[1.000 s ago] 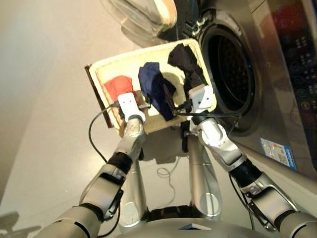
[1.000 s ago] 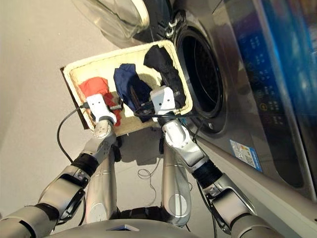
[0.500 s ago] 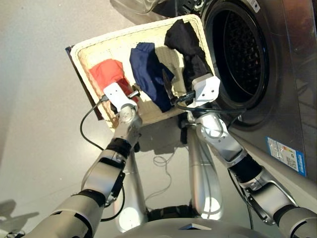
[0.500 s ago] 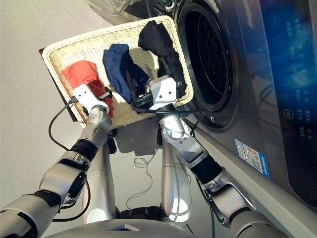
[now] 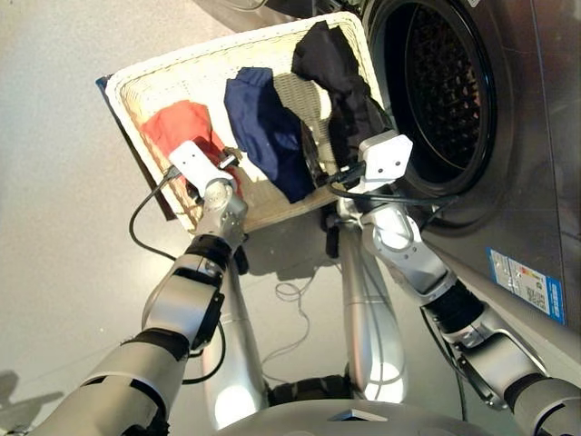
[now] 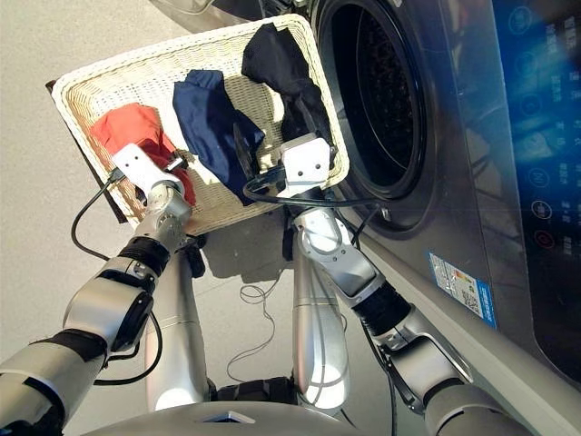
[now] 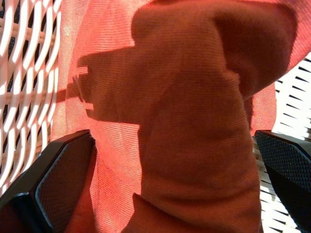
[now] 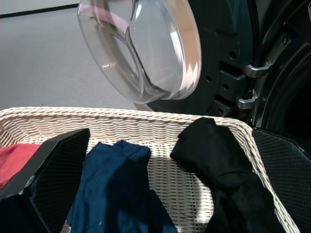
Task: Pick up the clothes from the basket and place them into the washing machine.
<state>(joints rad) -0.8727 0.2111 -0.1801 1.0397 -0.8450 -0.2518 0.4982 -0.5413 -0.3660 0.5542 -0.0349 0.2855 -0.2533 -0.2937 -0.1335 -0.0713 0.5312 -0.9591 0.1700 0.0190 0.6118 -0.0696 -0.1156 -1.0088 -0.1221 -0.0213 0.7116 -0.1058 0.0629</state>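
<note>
In front of the washing machine (image 5: 508, 136), the basket (image 5: 182, 68) sits on a dark support above the floor (image 5: 54, 227) with one short side close beside the round drum opening (image 5: 445, 91). Three garments lie in it in a row: the coral-red garment (image 5: 177, 123) at about 9 o'clock, the navy garment (image 5: 268, 132) in the middle, and the black garment (image 5: 336, 77) at 3 o'clock, nearest the drum and draped toward the near rim.

The left gripper (image 7: 165, 194) is down on the coral-red garment, its jaws spread wide with a raised fold of the cloth between the two fingers (image 7: 53, 179); the fingers stand at either side of the fold, not closed on it.

The right gripper (image 8: 160, 194) hovers over the near rim of the basket between the navy and black garments, jaws wide and holding nothing. Beyond the far rim the glass porthole door (image 8: 141, 48) stands swung open, at about 12 o'clock from the basket.
</note>
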